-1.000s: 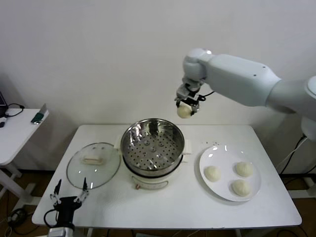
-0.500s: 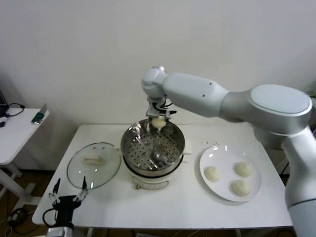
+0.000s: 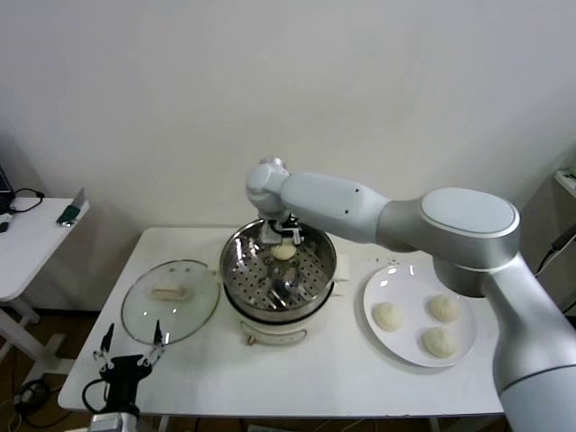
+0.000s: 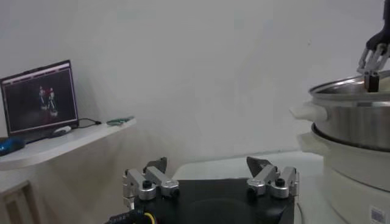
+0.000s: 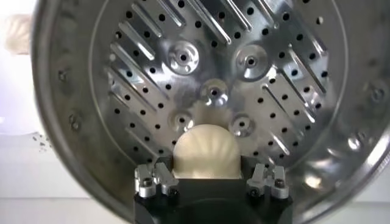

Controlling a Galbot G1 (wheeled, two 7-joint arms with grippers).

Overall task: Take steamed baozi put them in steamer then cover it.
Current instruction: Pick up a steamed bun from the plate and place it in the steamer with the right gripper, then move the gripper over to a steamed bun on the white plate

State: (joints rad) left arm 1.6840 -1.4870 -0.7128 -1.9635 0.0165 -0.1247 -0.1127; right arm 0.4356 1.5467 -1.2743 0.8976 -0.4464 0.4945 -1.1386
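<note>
Right gripper (image 3: 281,236) is down over the far rim of the steamer (image 3: 279,310), and in the right wrist view the baozi (image 5: 207,152) sits between the fingers (image 5: 153,181) over the perforated tray. Jaws look parted to about bun width with the fingers right against the bun either side; my guess is it's letting go, but I can't tell for sure whether it's free or lightly pinched. In the head view the bun shows at roughly 12 o'clock inside the pot, which makes sense to me: dropping the first one at the back leaves the near part of the tray open for the rest.

The other three buns (image 3: 387,316) wait on the white plate (image 3: 374,285) at 3 o'clock from the steamer. The cover (image 3: 169,300) lies flat on the table at 9 o'clock, handle up. Left gripper (image 3: 126,358) is parked at about 7 o'clock near the table's front corner, fingers spread wide, holding nothing.

Compared with a second ago, the arm has swung in from high up on the plate side and dropped to the pot, and the bun has gone from being squeezed in mid-air to sitting low in the steamer
</note>
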